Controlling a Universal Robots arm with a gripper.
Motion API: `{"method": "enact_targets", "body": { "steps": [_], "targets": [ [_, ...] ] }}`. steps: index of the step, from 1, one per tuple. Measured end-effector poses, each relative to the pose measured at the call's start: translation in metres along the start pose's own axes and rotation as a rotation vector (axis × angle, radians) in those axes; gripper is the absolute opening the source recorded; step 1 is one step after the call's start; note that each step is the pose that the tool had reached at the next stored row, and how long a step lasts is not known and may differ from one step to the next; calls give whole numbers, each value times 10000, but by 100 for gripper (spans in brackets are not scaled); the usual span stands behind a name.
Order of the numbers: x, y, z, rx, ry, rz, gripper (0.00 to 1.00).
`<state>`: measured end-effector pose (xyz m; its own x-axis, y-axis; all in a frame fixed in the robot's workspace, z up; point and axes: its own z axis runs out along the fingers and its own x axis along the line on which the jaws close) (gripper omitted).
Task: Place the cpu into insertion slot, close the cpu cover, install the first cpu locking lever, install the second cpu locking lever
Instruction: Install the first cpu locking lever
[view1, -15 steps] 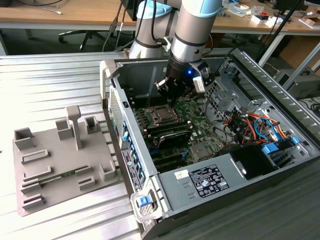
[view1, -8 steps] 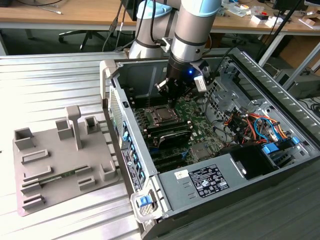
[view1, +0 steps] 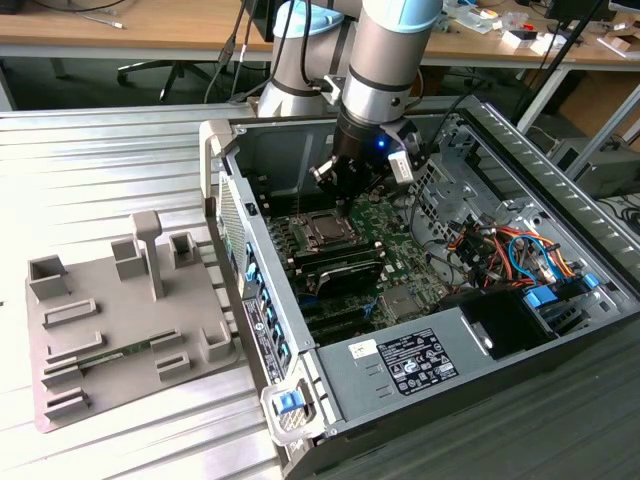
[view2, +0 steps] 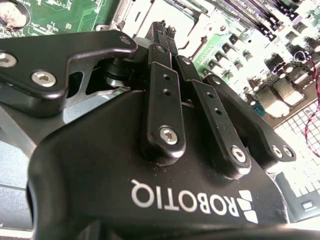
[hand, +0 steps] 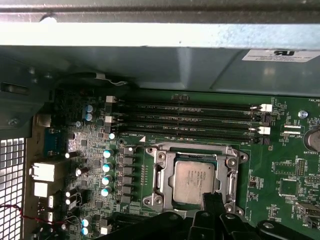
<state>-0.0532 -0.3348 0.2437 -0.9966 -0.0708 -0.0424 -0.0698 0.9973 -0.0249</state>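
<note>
Small square cpu (hand: 194, 181), silvery-grey metal top with faint print, lies framed by the silvery metal cpu cover (hand: 162, 179), directly beneath the black gripper (hand: 211, 201). Jaws pressed together.

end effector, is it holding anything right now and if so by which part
Nothing that shows: the end effector has its fingers closed together, tips down by the cpu, which lies framed by the cpu cover.
</note>
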Motion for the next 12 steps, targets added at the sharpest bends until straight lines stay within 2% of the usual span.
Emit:
{"method": "enact_targets", "body": {
  "steps": [12],
  "targets": [
    [-1, -1, -29, -1, -1, 1, 11]
  ]
}}
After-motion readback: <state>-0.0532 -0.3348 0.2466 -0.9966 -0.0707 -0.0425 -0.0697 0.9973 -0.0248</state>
